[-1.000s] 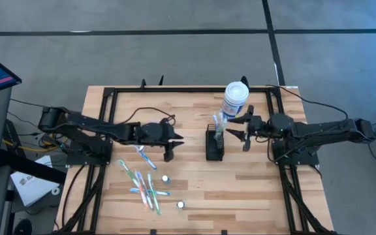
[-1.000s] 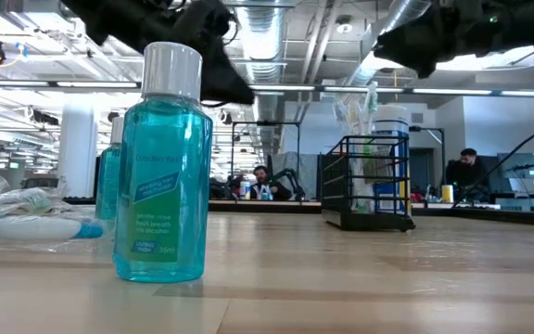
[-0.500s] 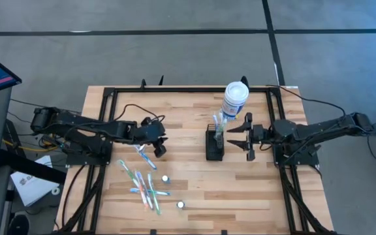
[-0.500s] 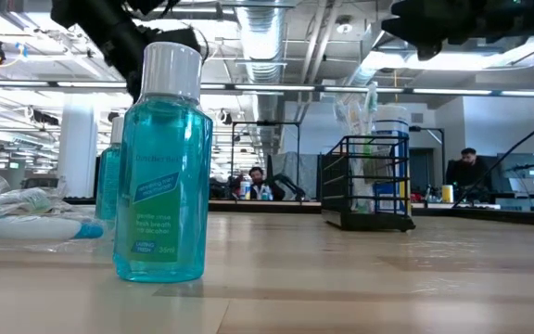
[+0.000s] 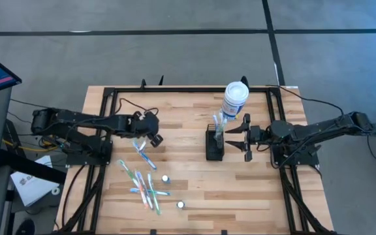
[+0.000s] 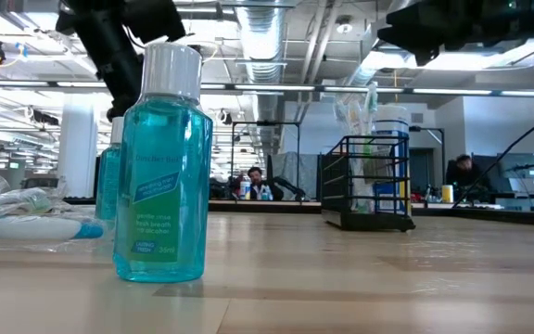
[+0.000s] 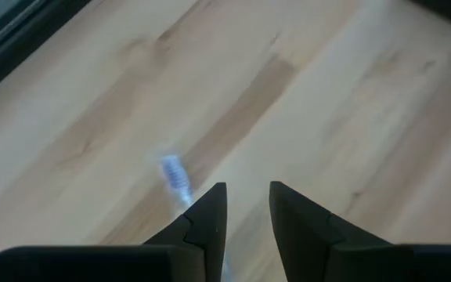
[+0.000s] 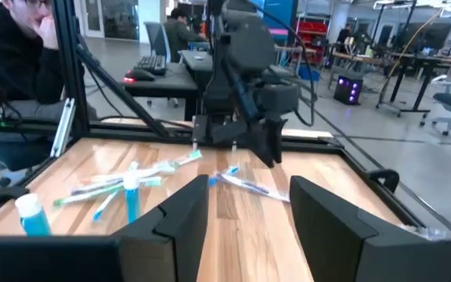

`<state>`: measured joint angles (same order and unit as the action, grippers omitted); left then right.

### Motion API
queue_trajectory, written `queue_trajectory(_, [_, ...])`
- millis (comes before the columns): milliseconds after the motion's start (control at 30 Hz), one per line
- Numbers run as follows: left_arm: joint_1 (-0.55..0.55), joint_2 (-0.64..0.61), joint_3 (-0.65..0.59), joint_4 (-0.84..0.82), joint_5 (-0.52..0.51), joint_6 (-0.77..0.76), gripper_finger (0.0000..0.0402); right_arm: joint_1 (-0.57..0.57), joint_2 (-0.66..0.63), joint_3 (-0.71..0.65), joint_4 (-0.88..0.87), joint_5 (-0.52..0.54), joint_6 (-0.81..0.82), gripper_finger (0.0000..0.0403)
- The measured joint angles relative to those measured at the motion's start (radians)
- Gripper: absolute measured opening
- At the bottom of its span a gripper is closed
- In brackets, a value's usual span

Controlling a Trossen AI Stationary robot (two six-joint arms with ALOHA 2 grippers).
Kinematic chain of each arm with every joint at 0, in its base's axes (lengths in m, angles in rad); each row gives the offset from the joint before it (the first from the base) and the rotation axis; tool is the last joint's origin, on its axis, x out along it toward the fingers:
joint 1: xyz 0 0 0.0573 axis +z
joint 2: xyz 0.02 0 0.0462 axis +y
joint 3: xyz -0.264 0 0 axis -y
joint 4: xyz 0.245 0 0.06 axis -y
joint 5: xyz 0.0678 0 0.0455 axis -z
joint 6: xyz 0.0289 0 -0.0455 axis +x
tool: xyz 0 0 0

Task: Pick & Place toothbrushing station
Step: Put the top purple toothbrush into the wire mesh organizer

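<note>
The right end effector (image 5: 234, 137) hovers released at 3 o'clock of the caddy (image 5: 215, 145), apart from it. The left end effector (image 5: 155, 140) hangs over a toothbrush (image 5: 141, 154), fingers slightly parted, grasping nothing.

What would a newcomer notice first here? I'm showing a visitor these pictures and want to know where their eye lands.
Probably the teal mouthwash bottle, looming right in front of the low camera. From above, the black caddy stands mid-table with the white canister just behind it, and the right gripper hangs open beside the caddy. Loose toothbrushes lie scattered on the left half, near the left gripper.
</note>
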<state>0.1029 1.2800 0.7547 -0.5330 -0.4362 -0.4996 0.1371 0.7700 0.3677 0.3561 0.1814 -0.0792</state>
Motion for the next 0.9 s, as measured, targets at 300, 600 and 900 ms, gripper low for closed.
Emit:
queue_trajectory(300, [0.088,0.0,0.0,-0.025,0.056,0.002,0.0092,0.0,0.002,0.001,0.006,0.001,0.0,0.017])
queue_trajectory(600, [0.174,0.0,-0.087,-0.012,0.133,0.029,0.0092,0.0,0.002,0.001,0.007,0.003,0.0,0.017])
queue_trajectory(900, [0.242,0.0,-0.15,0.114,0.225,0.069,0.0127,0.0,0.002,0.001,0.021,0.003,0.0,0.017])
